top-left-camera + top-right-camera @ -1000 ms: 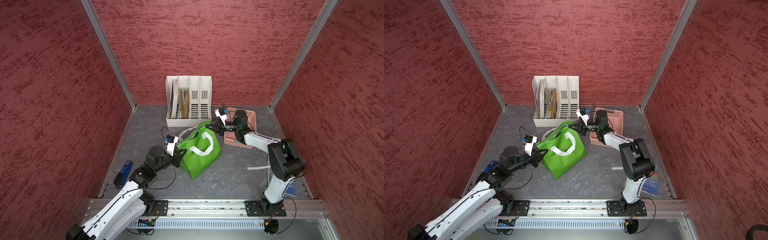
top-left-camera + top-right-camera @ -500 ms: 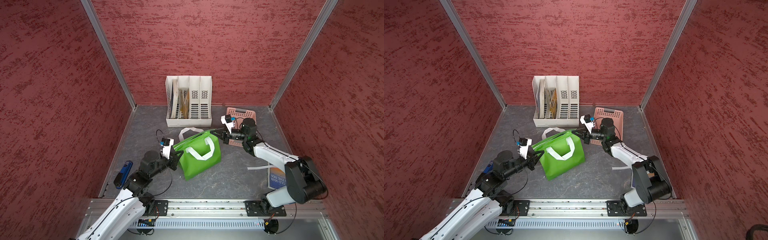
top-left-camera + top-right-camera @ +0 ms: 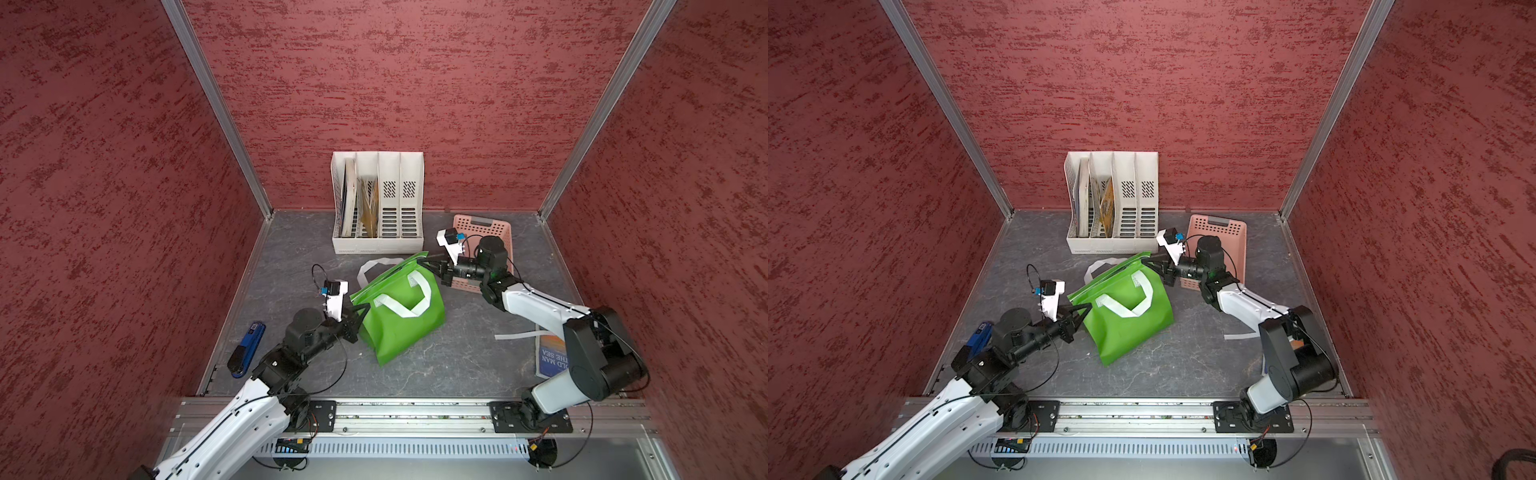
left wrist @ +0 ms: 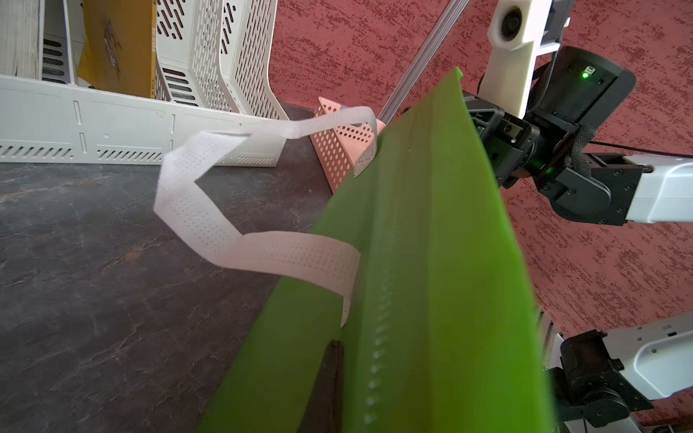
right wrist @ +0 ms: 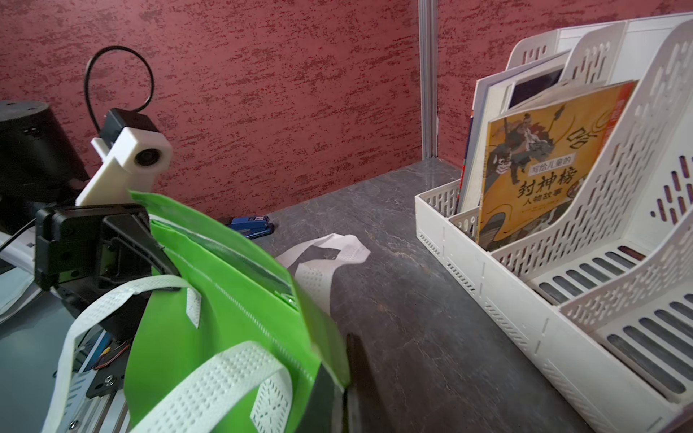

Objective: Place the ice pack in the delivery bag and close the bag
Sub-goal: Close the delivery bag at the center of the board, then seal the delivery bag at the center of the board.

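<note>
At frame centre, the bright green fabric delivery bag (image 3: 399, 334) is pinched at opposite rim ends by the jaws of the left gripper (image 3: 361, 310) and the right gripper (image 3: 428, 264). Its inside is hidden. It is carried by the dark grey surface (image 3: 291, 266), enclosed by red walls (image 3: 415, 83).

Lighting: bright, even, diffuse; seems overhead, shadows short and soft, close under delivery bag (image 3: 399, 332) and arms on tabletop (image 3: 291, 257).
Both top views: sharp across frame; walls splay outward toward edges, wide-angle distortion.
Left wrist view: green fabric nearest lens smeared, out of focus; file rack (image 4: 112, 123) behind fairly sharp.
Right wrist view: strap (image 5: 217, 378) and bag edge close to lens blurred; book cover (image 5: 540, 168) crisp, print legible. Faint sheen on tabletop.
</note>
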Controlling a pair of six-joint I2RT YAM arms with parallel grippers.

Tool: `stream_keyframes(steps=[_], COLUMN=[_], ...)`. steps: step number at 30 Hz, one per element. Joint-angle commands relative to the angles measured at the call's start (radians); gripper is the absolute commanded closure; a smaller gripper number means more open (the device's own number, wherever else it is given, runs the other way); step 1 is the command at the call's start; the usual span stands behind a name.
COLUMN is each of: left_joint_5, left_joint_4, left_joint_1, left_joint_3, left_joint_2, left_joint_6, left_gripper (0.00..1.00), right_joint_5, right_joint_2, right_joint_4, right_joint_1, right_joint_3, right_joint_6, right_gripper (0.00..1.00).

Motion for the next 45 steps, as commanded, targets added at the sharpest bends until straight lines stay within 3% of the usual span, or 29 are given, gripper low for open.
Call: stream_keyframes(steps=[1,2,3,9,14,19,23,26,28,35,38,45], left_joint_5=[-0.153,-0.181,-0.203,-0.364,-0.435,-0.482,-0.505,-0.517,-0.52,-0.547,-0.557,-0.561], left_joint_4=[-0.013,-0.009,0.002,0.037,0.051,0.052,0.065,0.092,0.109,0.152,0.164,0.189], left_joint_1=[-0.056,-0.08,-0.102,-0.213,-0.252,-0.273,-0.292,-0.32,-0.338,-0.424,-0.454,-0.498], left_joint_3=[0.004,0.007,0.01,0.04,0.052,0.063,0.076,0.081,0.081,0.085,0.089,0.089], left_joint_2=[0.023,0.036,0.052,0.142,0.187,0.199,0.201,0.208,0.217,0.276,0.293,0.311], left_joint_6=[-0.021,-0.023,-0.025,-0.022,-0.035,-0.063,-0.088,-0.096,-0.101,-0.11,-0.101,-0.083], left_gripper=[1.0,1.0,1.0,1.0,1.0,1.0,1.0,1.0,1.0,1.0,1.0,1.0], right_joint_5=[0.242,0.258,0.28,0.478,0.496,0.553,0.584,0.614,0.638,0.661,0.665,0.772], right_joint_2=[-0.005,-0.014,-0.03,-0.245,-0.452,-0.527,-0.531,-0.505,-0.466,-0.326,-0.296,-0.251], right_joint_4=[-0.012,-0.035,-0.059,-0.351,-0.648,-1.009,-1.12,-1.134,-1.135,-0.979,-0.873,-0.716], right_joint_1=[-0.057,-0.057,-0.057,-0.056,-0.017,0.083,0.203,0.273,0.327,0.437,0.439,0.458], right_joint_3=[0.069,0.068,0.064,0.032,0.093,0.255,0.31,0.314,0.332,0.285,0.24,0.193], right_joint_6=[0.027,0.039,0.049,0.141,0.296,0.419,0.646,0.872,0.934,1.0,1.027,0.958], right_gripper=[0.85,0.74,0.68,0.51,0.36,0.37,0.35,0.32,0.3,0.22,0.11,0.09])
